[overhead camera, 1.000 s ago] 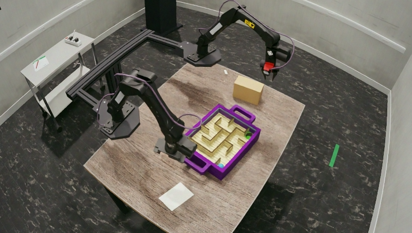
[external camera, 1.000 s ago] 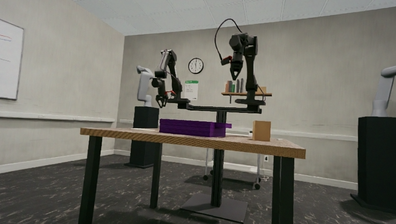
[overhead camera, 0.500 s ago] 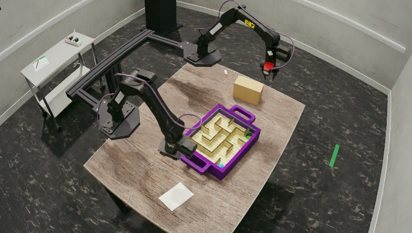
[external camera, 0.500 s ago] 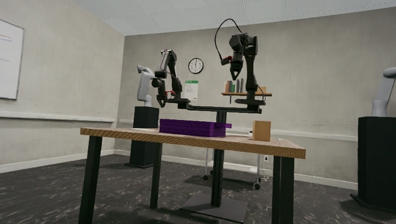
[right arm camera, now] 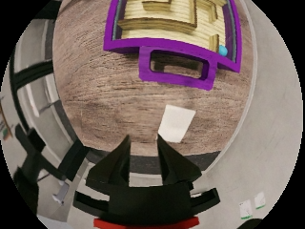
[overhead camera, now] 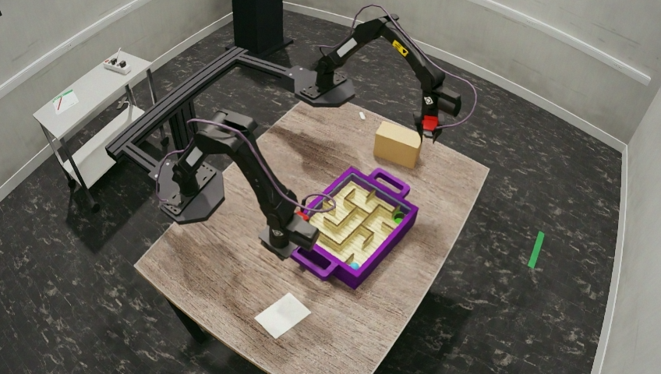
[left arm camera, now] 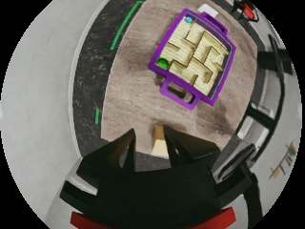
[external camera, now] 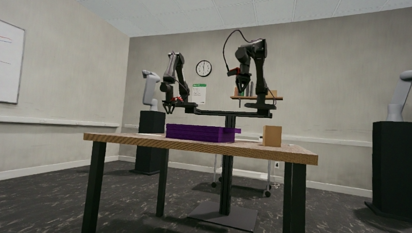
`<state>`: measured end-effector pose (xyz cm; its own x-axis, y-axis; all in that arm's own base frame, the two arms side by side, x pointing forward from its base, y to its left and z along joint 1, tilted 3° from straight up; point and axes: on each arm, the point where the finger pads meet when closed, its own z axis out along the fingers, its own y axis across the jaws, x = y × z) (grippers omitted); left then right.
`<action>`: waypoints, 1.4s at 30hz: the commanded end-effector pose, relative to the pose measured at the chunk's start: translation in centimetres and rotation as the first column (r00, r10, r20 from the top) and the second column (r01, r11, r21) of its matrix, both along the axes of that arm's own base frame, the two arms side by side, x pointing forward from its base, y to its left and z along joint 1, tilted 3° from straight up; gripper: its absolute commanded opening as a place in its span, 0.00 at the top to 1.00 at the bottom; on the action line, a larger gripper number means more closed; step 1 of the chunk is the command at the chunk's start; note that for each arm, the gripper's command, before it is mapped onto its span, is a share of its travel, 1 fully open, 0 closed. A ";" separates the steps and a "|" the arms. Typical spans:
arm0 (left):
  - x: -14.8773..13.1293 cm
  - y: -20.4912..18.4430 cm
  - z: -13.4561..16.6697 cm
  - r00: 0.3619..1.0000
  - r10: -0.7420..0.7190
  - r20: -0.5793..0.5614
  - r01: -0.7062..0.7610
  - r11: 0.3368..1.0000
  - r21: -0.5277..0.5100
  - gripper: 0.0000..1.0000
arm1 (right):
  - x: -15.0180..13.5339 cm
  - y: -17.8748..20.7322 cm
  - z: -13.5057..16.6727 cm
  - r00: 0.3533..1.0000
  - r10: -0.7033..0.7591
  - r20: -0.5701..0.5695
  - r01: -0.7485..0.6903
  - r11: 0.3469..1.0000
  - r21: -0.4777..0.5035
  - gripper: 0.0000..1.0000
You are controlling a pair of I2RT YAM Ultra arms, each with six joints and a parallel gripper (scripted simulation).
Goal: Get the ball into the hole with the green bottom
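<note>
The purple maze board (overhead camera: 359, 227) lies flat on the table, with a handle at each end. The light-blue ball sits in the near corner of the maze, and it also shows in the right wrist view (right arm camera: 223, 50). The green-bottomed hole (overhead camera: 397, 217) is at the board's right side. My right gripper (overhead camera: 279, 248) hovers above the table just outside the near handle (right arm camera: 174, 64); its fingers are narrowed with nothing between them. My left gripper (overhead camera: 430, 135) hangs high beside the cardboard box, fingers narrowed and empty.
A cardboard box (overhead camera: 397, 143) stands behind the board's far handle. A white sheet of paper (overhead camera: 282, 314) lies near the table's front edge. A small white object (overhead camera: 362, 115) lies at the back of the table.
</note>
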<state>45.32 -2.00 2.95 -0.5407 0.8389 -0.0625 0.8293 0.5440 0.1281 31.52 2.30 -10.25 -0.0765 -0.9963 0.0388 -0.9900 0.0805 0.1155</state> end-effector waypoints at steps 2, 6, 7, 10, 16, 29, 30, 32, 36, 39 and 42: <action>2.0 -0.8 0.3 0.981 0.129 0.145 -0.127 0.992 -0.027 0.61 | 1.2 0.7 0.1 0.971 -0.207 0.120 0.214 0.976 -0.043 0.61; 1.7 -1.0 -0.9 0.978 0.159 0.136 -0.156 0.987 -0.033 0.61 | 0.8 0.9 -1.2 0.961 -0.254 0.110 0.261 0.964 -0.054 0.61; 1.0 -1.2 -3.6 0.977 0.191 0.099 -0.188 0.982 -0.031 0.61 | 0.2 1.0 -2.3 0.945 -0.310 0.105 0.317 0.946 -0.065 0.61; 0.6 -1.7 -6.5 0.948 0.298 0.110 -0.294 0.954 -0.054 0.61 | 1.2 1.7 -2.4 0.864 -0.469 0.186 0.483 0.875 -0.039 0.61; -1.1 -2.2 -10.0 0.895 0.430 0.114 -0.423 0.902 -0.085 0.61 | 1.3 2.6 -3.8 0.722 -0.647 0.246 0.668 0.744 -0.003 0.61; -4.4 -3.0 -15.0 0.703 0.698 0.136 -0.668 0.714 -0.211 0.61 | 2.9 4.6 -4.7 0.300 -0.909 0.290 0.911 0.363 0.194 0.61; -2.0 -3.2 -12.2 0.699 0.688 0.194 -0.636 0.722 -0.272 0.61 | 3.7 4.6 -3.6 0.263 -0.917 0.299 0.912 0.338 0.234 0.61; -5.1 -3.0 -15.3 0.699 0.703 0.134 -0.672 0.709 -0.212 0.61 | 2.4 4.7 -5.2 0.231 -0.928 0.291 0.931 0.298 0.210 0.61; -6.4 -3.2 -16.5 0.579 0.804 0.136 -0.752 0.591 -0.292 0.61 | 3.9 5.8 -4.5 0.031 -0.969 0.244 0.941 0.111 0.321 0.61; -6.1 -3.3 -16.0 0.557 0.818 0.142 -0.755 0.571 -0.322 0.61 | 3.9 5.9 -4.5 -0.008 -0.973 0.233 0.939 0.072 0.336 0.61; -8.4 -3.1 -18.0 0.535 0.837 0.116 -0.786 0.544 -0.294 0.61 | 3.0 5.9 -5.6 -0.122 -0.969 0.216 0.932 -0.037 0.361 0.61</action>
